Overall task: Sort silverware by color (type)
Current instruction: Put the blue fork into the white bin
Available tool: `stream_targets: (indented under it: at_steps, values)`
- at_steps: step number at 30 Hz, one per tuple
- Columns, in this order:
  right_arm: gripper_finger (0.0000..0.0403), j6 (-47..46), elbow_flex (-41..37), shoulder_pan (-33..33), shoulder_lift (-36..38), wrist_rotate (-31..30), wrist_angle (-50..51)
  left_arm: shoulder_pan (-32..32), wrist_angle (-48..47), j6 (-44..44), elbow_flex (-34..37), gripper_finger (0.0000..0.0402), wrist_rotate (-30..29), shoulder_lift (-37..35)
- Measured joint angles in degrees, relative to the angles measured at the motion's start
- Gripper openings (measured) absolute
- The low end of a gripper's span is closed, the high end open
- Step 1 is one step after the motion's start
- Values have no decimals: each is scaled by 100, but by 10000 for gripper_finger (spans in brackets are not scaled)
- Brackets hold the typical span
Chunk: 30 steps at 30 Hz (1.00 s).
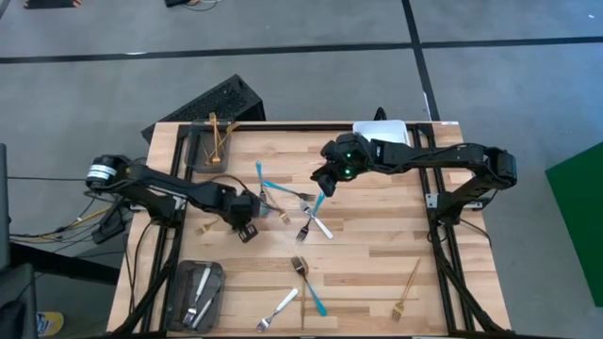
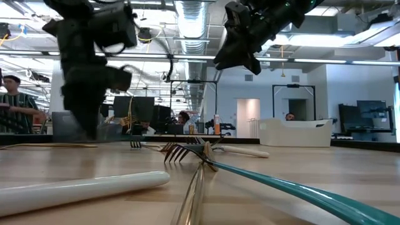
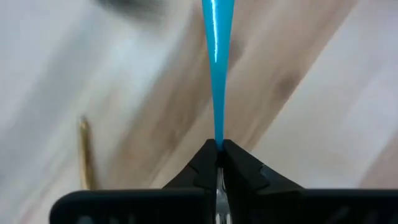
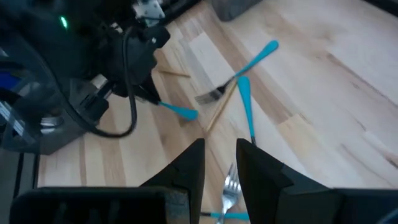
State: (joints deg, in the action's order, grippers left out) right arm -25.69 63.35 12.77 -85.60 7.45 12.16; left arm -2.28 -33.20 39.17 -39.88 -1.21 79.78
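High view shows you the left pincer (image 1: 247, 229) on the desk (image 1: 377, 254) beside the central fork pile, left wrist view shows it clamped on a blue-handled fork (image 3: 215, 74), right wrist view shows the right pincer (image 4: 219, 163) parted above that pile.

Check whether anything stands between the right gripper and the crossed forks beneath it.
Nothing visible does. The right gripper hangs open over the crossed forks; the left gripper, shut on a blue-handled utensil, is off to one side.
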Motion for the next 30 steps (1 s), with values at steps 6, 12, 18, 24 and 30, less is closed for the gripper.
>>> stream_targets:
  at_steps: [6, 12, 18, 24, 30]
  values:
    - [118, -1017, 0, -32, 0, -163, -647, 320, 744, -165, -7, 2, -391, -1151]
    - [151, -1406, 2, -82, 0, -567, -1781, 560, 2205, -1228, -11, 1, -1459, -1942]
    - [206, -1497, 2, -79, 0, -574, -2421, 638, 3198, -2460, -16, 0, -2601, -2057]
    - [227, -1300, 2, -184, 0, -712, -2561, 921, 4386, -2725, -21, 0, -2060, -1716]
    - [207, -986, 4, -191, 1, -1121, -2908, 1184, 4959, -2853, -22, 0, -1548, -1429]
